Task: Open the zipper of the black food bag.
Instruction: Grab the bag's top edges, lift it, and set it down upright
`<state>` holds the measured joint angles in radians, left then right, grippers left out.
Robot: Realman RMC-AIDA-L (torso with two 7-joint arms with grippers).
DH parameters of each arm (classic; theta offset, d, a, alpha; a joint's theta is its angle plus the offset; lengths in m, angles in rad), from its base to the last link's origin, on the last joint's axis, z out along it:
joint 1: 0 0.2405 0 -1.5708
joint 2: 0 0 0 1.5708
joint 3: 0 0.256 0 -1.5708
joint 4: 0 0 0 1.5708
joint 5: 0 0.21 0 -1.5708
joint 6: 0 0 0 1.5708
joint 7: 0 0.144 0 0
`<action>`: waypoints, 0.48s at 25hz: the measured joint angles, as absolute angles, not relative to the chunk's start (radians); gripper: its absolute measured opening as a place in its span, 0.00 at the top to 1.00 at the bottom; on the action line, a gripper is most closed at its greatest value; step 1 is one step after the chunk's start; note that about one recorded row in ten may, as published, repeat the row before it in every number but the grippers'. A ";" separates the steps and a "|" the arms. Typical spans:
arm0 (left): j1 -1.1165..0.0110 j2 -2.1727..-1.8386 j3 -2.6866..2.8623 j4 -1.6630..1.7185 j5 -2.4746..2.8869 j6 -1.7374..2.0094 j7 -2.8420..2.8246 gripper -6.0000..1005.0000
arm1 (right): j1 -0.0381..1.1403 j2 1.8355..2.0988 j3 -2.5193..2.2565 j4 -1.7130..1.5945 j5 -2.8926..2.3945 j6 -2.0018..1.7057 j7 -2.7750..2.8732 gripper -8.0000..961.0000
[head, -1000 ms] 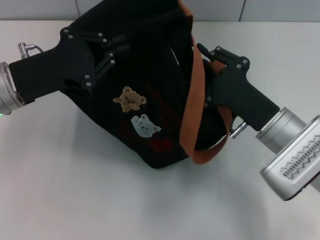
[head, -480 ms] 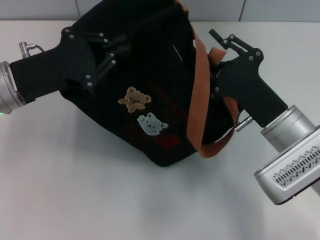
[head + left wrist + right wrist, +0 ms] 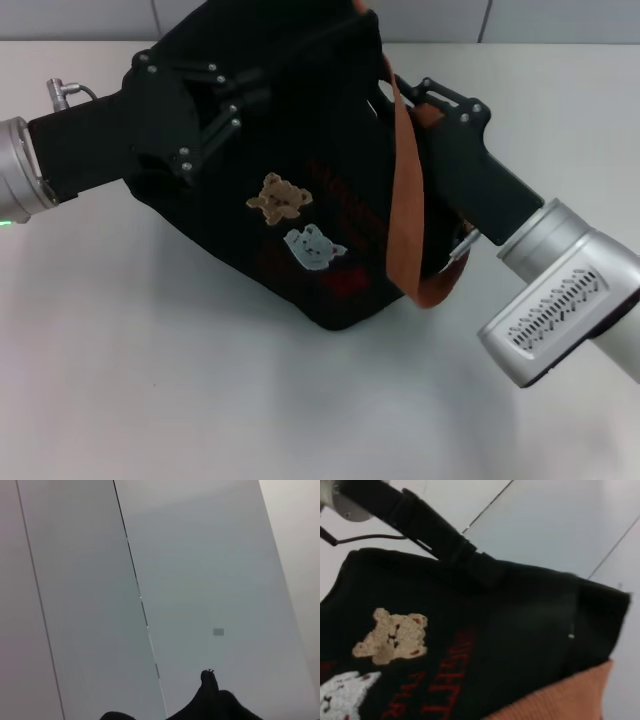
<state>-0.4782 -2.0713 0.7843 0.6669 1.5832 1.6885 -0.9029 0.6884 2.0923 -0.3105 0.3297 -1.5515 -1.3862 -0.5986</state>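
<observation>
The left gripper (image 3: 235,105) is reaching in from the left side of the white table (image 3: 150,380) and gripping the upper left part of the black food bag (image 3: 290,200). Its black linkage is lying against the fabric, and the fingertips are merging with the dark cloth, closed on it. The bag is sitting at the middle of the table toward the far edge, tilted, with its patched side facing the camera. A tan bear patch (image 3: 279,198) is showing on that side, with a pale blue patch (image 3: 314,247) just below it and red lettering (image 3: 345,283) beside them. An orange-brown strap (image 3: 408,200) is hanging down the bag's right side. The right gripper (image 3: 425,95) is pushing against the bag's upper right edge beside that strap; its finger state cannot be told. The zipper is not identifiable in any view.
</observation>
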 joint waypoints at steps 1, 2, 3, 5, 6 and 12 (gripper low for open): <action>-0.478 -2.071 0.784 0.667 1.583 1.689 -0.903 0.91 | 0.688 2.092 -0.310 0.330 -1.551 -1.386 -0.599 0.58; -0.479 -2.072 0.787 0.667 1.583 1.689 -0.903 0.91 | 0.693 2.092 -0.311 0.334 -1.553 -1.381 -0.599 0.58; -0.480 -2.072 0.791 0.667 1.582 1.689 -0.904 0.91 | 0.698 2.092 -0.311 0.341 -1.561 -1.382 -0.599 0.58; -0.481 -2.072 0.796 0.665 1.582 1.689 -0.905 0.90 | 0.699 2.092 -0.310 0.345 -1.567 -1.385 -0.599 0.58; -0.482 -2.072 0.798 0.664 1.582 1.689 -0.906 0.90 | 0.699 2.092 -0.307 0.349 -1.573 -1.389 -0.601 0.58; -0.482 -2.072 0.807 0.665 1.583 1.694 -0.906 0.90 | 0.699 2.092 -0.220 0.361 -1.642 -1.404 -0.600 0.58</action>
<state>-0.4821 -2.0724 0.8067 0.6650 1.5827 1.6937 -0.9064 0.6986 2.0923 -0.2199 0.3613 -1.6420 -1.4038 -0.6004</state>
